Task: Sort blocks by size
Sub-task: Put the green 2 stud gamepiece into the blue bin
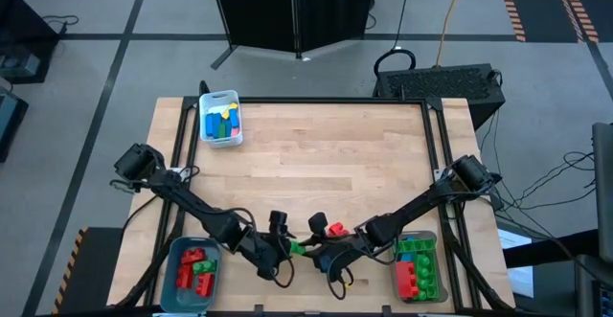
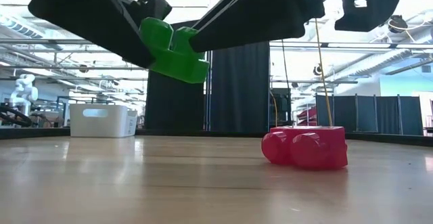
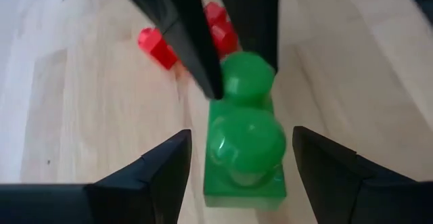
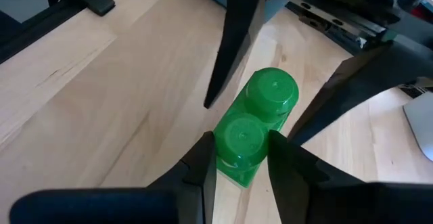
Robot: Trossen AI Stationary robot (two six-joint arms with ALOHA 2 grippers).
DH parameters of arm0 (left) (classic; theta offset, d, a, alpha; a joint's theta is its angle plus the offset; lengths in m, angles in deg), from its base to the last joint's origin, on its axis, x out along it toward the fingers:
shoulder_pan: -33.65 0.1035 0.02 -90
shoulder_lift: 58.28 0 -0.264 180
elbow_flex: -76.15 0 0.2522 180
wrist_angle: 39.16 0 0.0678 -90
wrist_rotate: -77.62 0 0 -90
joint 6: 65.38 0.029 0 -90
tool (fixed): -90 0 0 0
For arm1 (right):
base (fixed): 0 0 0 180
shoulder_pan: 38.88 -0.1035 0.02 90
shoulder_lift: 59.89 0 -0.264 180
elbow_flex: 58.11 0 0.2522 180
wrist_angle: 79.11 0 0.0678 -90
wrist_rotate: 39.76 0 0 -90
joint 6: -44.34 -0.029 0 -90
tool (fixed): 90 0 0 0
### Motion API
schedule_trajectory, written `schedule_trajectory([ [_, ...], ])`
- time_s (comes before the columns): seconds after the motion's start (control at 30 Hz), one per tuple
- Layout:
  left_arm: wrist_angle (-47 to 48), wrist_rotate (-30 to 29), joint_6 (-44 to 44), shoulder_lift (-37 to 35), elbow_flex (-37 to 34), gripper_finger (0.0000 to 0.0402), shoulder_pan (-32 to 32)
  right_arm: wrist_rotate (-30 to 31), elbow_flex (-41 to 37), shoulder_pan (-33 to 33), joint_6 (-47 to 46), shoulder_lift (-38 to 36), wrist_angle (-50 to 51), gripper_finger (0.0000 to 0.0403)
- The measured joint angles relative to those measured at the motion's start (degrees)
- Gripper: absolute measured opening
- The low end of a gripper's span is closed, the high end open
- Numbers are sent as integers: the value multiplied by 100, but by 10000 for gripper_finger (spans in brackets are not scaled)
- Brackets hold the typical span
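From above, both arms are meeting at the bench's [image 1: 326,154] near edge, the left pincer [image 1: 283,248] and right pincer [image 1: 312,252] facing each other over a green block [image 1: 298,249], a red block [image 1: 336,229] lying just beyond.

At bench height, the green block [image 2: 174,50] is hanging in the air between dark fingers, the red block [image 2: 306,147] sitting on the wood.

The left wrist view is showing the left pincer [image 3: 238,166] spread wide, flanking the green block [image 3: 245,149] without touching.

In the right wrist view, the right pincer [image 4: 241,158] is clamping the green block's [image 4: 257,122] near stud.
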Motion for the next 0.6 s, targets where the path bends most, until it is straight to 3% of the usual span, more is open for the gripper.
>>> schedule_trajectory([
  [0.17, -23, 144, 48, 0, 0, 208, 7, 0, 0, 0, -2, 0, 2, 93],
  [0.4, -13, 143, 35, 0, 0, 97, 15, -64, 0, -4, -31, 0, 17, 100],
  [0.6, 156, 143, -128, -4, 2, 97, 15, -136, 0, 14, -443, 0, -6, 134],
])
